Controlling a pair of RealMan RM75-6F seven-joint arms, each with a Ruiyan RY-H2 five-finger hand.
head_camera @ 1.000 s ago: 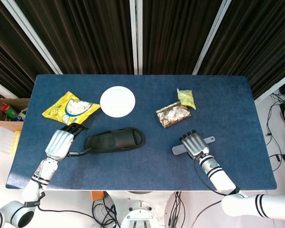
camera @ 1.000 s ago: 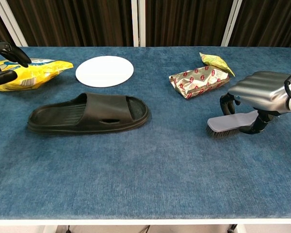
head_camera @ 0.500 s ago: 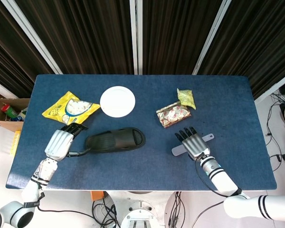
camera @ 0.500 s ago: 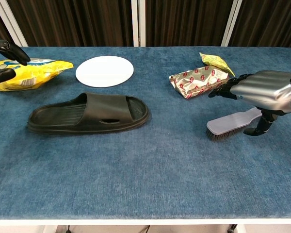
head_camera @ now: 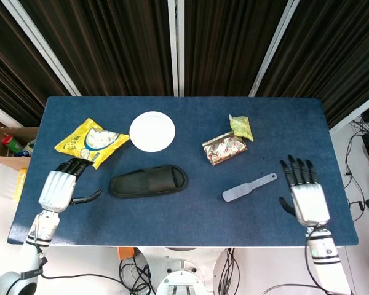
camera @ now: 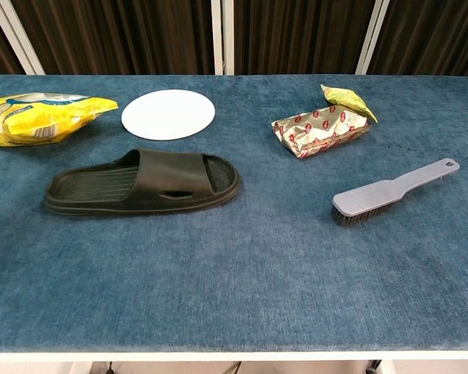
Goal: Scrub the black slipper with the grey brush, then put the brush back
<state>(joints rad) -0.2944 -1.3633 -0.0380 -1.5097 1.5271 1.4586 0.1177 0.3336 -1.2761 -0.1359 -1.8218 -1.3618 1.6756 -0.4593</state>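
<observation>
Right robot hand (head_camera: 307,195) and left robot hand (head_camera: 56,187) are both open, apart from brush (camera: 391,192) and slipper (camera: 144,181) on the bench (head_camera: 190,209).

Left hand (head_camera: 55,188) and right hand (head_camera: 306,195) empty, fingers (head_camera: 297,169) spread

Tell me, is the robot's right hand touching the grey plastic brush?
Apart. The head view shows bare blue table between the right hand and the grey plastic brush.
</observation>
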